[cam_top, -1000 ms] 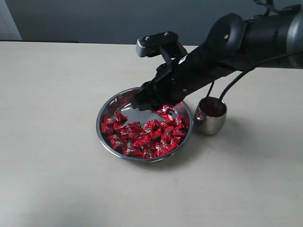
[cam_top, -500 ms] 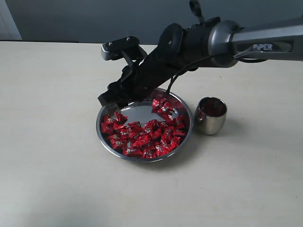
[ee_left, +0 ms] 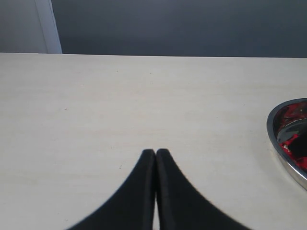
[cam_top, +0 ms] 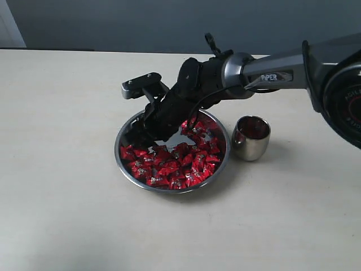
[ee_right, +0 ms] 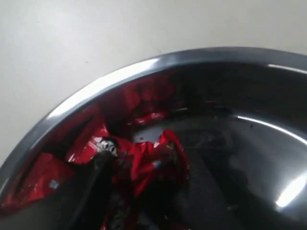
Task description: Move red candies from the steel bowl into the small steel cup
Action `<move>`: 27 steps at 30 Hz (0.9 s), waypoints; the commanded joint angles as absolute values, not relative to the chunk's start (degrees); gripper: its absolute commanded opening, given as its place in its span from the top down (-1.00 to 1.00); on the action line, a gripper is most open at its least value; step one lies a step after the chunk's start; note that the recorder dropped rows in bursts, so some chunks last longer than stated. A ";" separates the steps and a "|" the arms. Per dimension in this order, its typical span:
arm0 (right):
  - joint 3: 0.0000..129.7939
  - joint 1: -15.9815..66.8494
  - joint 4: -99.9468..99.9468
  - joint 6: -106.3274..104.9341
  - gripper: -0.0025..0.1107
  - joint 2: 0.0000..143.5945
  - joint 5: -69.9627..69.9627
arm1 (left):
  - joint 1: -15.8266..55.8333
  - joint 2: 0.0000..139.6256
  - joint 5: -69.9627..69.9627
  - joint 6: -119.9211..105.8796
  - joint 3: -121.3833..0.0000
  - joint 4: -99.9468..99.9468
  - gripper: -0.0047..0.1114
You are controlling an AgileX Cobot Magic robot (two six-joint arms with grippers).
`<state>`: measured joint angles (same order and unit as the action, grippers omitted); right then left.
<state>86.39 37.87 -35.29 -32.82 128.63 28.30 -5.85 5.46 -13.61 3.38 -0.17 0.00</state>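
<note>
Rests black right gripper [cam_top: 134, 137] tips-down in left side of wide, shallow, shiny steel bowl [cam_top: 117, 155], among heaped red crinkle-wrapped candies [cam_top: 175, 164]. Cannot tell whether fingers pinch one: too blurred. Holds black left gripper [ee_left: 156, 154] pressed closed over pale table [ee_left: 96, 105]. Shows small rounded steel cup [cam_top: 251, 141] upright just right of bowl, apart.

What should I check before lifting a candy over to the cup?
1. Right claw down inside the bowl among the candies: ok.
2. Candy firmly pinched: cannot tell, wrist view blurred.
3. Cup upright beside the bowl, not touching: ok.
4. Room left in cup: cannot tell.
5. Left claw shut, over bare table beside the bowl: ok.
</note>
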 commanded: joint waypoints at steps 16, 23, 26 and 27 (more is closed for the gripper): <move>86.25 37.79 -29.68 -31.46 0.97 117.30 32.04 | -5.56 5.07 -13.37 3.50 0.00 0.30 0.91; 79.64 37.30 -20.57 -21.81 0.97 108.44 33.75 | -5.56 5.07 -13.37 3.50 0.00 0.30 0.91; 74.72 35.89 -19.14 -19.39 0.97 103.02 31.44 | -5.56 5.07 -13.37 3.50 0.00 0.30 0.91; 72.49 34.94 -19.14 -18.99 0.97 100.70 30.46 | -5.56 5.07 -13.37 3.50 0.00 0.30 0.91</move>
